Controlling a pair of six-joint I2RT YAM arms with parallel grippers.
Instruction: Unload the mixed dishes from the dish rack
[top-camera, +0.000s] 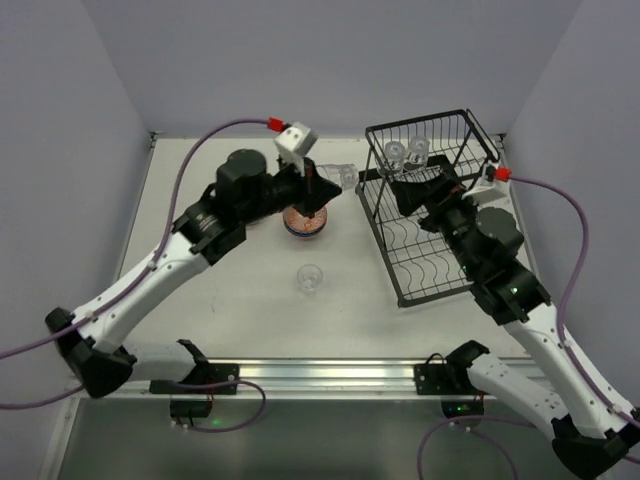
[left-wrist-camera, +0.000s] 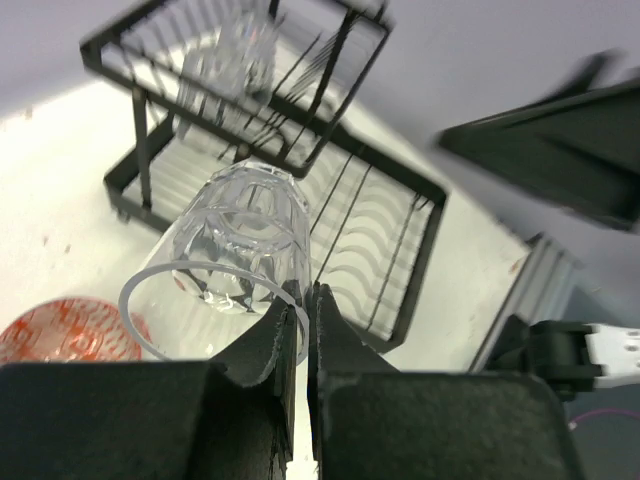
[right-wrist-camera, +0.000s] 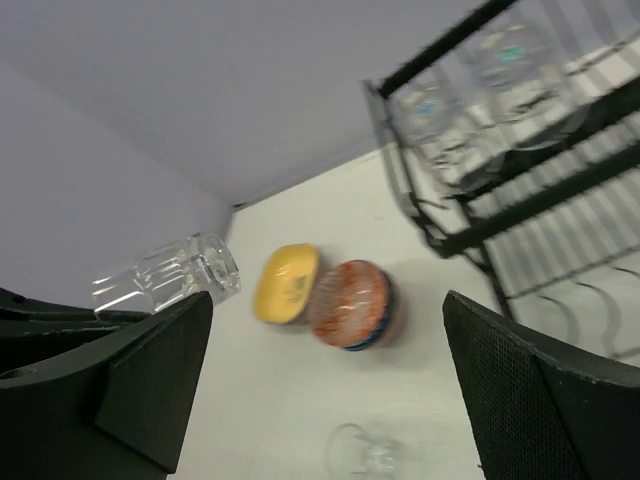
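Note:
My left gripper (top-camera: 327, 188) (left-wrist-camera: 305, 298) is shut on the rim of a clear glass (top-camera: 346, 177) (left-wrist-camera: 240, 235), held tilted in the air left of the black wire dish rack (top-camera: 437, 262) (left-wrist-camera: 400, 260). The held glass also shows in the right wrist view (right-wrist-camera: 170, 275). Two more glasses (top-camera: 407, 152) (right-wrist-camera: 440, 120) stand in the rack's upper shelf. My right gripper (top-camera: 400, 192) (right-wrist-camera: 327, 298) is open and empty over the rack's left side. A stack of patterned bowls (top-camera: 305, 222) (right-wrist-camera: 355, 303), reddish-pink on top, sits on the table. A yellow plate (right-wrist-camera: 287, 283) lies beside it.
Another clear glass (top-camera: 310, 278) (right-wrist-camera: 365, 450) stands on the table in front of the bowls. The rack's lower wavy tray (top-camera: 430, 250) shows no dishes. White walls enclose the table on three sides.

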